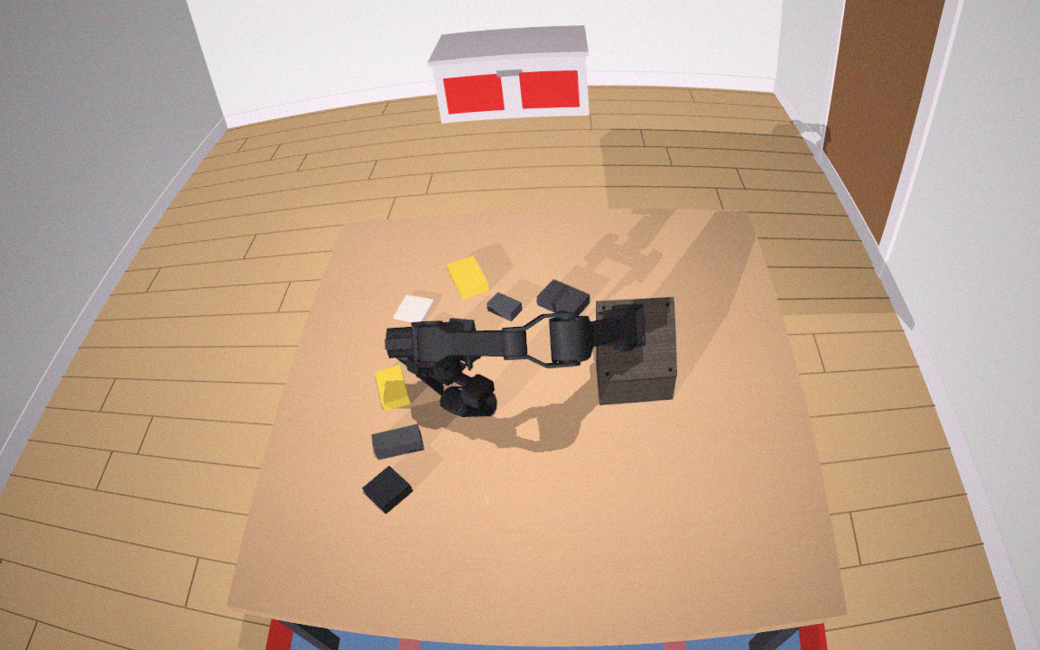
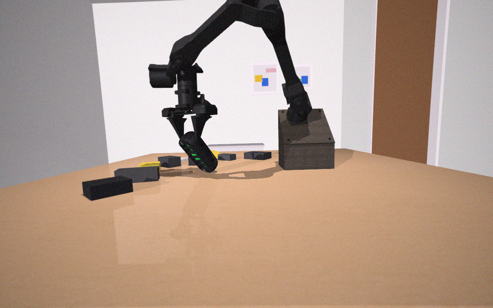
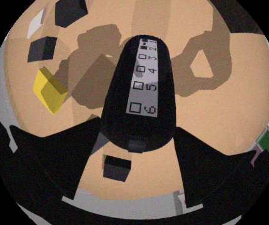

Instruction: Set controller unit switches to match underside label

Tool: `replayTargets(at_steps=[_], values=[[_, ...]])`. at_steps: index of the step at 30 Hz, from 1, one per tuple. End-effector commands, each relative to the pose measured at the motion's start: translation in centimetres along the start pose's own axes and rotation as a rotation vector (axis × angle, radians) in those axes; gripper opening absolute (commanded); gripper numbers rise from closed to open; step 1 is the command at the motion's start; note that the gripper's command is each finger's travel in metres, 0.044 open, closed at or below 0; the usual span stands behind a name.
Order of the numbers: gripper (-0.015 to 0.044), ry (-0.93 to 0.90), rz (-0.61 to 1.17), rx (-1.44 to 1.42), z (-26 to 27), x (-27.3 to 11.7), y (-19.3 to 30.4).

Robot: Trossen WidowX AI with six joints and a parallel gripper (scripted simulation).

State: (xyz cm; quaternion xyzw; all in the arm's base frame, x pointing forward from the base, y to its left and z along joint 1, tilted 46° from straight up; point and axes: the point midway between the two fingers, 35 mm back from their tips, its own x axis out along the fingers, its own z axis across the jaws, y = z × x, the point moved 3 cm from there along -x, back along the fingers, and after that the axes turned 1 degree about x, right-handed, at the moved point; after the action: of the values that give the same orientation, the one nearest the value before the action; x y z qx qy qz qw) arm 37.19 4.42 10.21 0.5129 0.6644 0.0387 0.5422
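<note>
The dark controller unit [image 1: 472, 409] [image 2: 198, 152] [image 3: 116, 103] hangs tilted in my gripper [image 2: 189, 137] [image 3: 138, 127], which is shut on one end of it; its other end points down, close to the bench. The label [image 3: 154, 97] on its underside faces the wrist camera: squares 1 and 2 are filled, squares 3, 4, 5 and 6 are empty. In the exterior view the switch face shows obliquely, with several green ends; I cannot read each switch's setting. The switch face is hidden in the wrist view.
Dark blocks [image 1: 396, 441] [image 2: 106, 188] [image 3: 42, 49], yellow blocks [image 1: 467, 277] [image 3: 50, 90] and a white block [image 1: 413, 308] [image 3: 36, 24] lie around the unit on the bench [image 1: 556, 525] [image 2: 279, 237]. The arm's wooden base box [image 1: 636, 387] [image 2: 309, 156] stands to the right.
</note>
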Motion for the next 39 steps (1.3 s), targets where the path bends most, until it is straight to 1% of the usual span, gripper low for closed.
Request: replayTargets(at_steps=[1,39], values=[[0.0336,0.002,-0.014,0.011,0.0,0.0,-0.9],[0.0338,0.002,-0.016,0.012,0.0,-1.0,-3.8]])
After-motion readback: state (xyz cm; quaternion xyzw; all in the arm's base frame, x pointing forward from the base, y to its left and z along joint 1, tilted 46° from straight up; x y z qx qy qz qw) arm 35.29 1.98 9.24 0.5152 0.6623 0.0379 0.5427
